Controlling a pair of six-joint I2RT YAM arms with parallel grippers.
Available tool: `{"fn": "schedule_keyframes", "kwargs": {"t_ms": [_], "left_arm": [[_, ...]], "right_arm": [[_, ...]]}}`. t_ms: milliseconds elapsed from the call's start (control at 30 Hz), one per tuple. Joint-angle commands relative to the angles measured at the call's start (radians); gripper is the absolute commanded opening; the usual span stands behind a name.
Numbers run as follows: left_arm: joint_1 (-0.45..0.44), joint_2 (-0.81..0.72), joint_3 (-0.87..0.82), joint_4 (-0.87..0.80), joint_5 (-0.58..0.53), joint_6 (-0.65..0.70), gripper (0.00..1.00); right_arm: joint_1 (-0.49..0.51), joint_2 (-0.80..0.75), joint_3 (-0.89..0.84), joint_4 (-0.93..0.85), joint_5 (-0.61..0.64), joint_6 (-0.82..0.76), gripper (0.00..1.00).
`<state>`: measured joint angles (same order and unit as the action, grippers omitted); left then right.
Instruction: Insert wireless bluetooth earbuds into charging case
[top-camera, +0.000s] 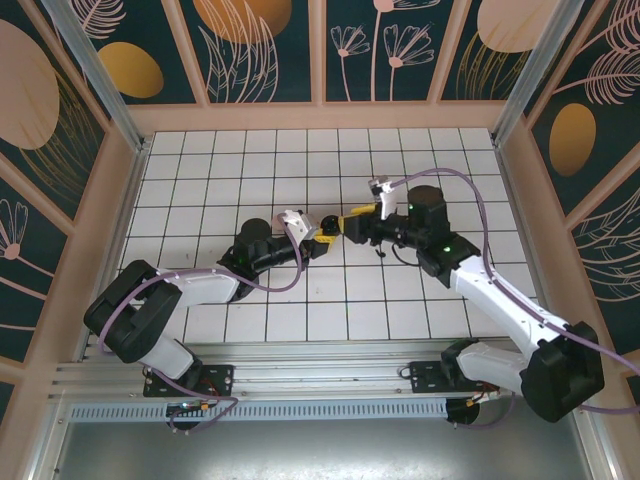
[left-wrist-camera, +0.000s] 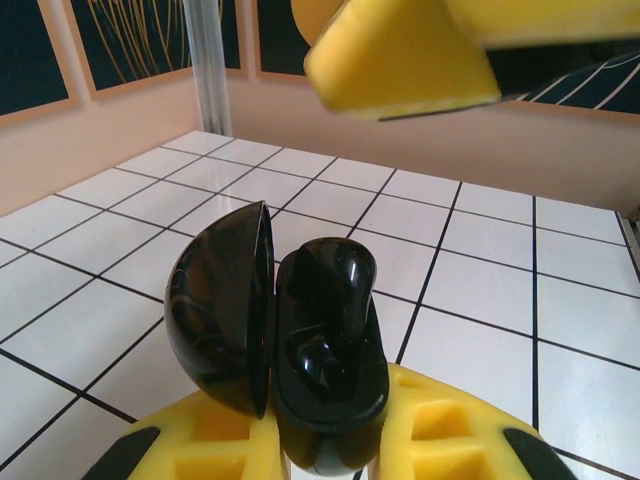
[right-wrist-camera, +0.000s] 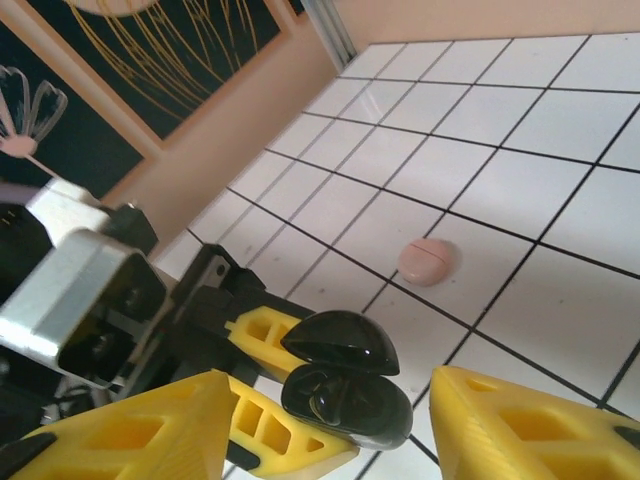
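You've got: 1 blk charging case (left-wrist-camera: 310, 370), 1 pale-pink round piece (right-wrist-camera: 427, 262), 2 arms (left arm (top-camera: 195, 288), right arm (top-camera: 492, 292)), 4 yellow fingers (right-wrist-camera: 520, 420).

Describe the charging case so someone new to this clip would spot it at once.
Start at the white tiled table and look to its middle. The left end effector clamps the charging case between yellow fingers. It is the one glossy black clamshell, lid swung open, unlike the small pale pink piece lying on a tile.
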<state>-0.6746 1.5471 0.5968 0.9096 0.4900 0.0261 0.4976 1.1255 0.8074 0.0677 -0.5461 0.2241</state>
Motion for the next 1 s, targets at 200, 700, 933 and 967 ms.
{"fn": "schedule_keyframes", "kwargs": {"t_ms": [200, 700, 933, 967], "left_arm": [[-0.003, -0.02, 0.021, 0.046, 0.025, 0.005, 0.08], [-0.002, -0.018, 0.027, 0.045, 0.025, 0.0, 0.08], [-0.002, -0.018, 0.027, 0.041, 0.024, 0.002, 0.08], [-0.003, -0.018, 0.028, 0.04, 0.024, 0.002, 0.08]], "right_arm": [[-0.06, 0.04, 0.009, 0.068, -0.209, 0.135, 0.36], [-0.038, 0.115, 0.01, 0.072, -0.254, 0.148, 0.2], [-0.016, 0.147, 0.017, 0.052, -0.23, 0.129, 0.18], [-0.013, 0.151, 0.017, 0.051, -0.227, 0.127, 0.17]]}}
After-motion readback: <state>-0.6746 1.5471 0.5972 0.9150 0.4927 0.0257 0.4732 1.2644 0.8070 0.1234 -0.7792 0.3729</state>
